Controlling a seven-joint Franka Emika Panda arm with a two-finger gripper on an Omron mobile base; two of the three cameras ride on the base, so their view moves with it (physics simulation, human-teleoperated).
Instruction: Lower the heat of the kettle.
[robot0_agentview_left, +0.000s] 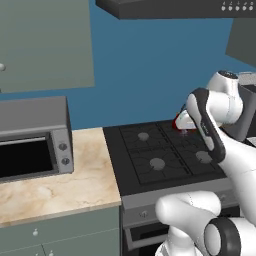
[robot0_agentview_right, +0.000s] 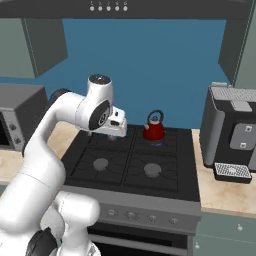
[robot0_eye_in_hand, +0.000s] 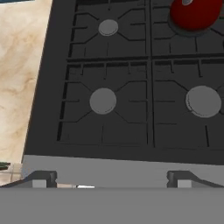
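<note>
red kettle (robot0_agentview_right: 154, 131) upright on stove (robot0_agentview_right: 125, 172) rear burner

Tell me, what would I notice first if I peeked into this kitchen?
The shiny red kettle jumps out, sitting on the back right burner of the black stove against the blue wall. Next comes the big white robot arm, bending over the left side of the stove with its gripper open above the front edge. A grey toaster oven sits on the marble counter to the stove's left.
</note>
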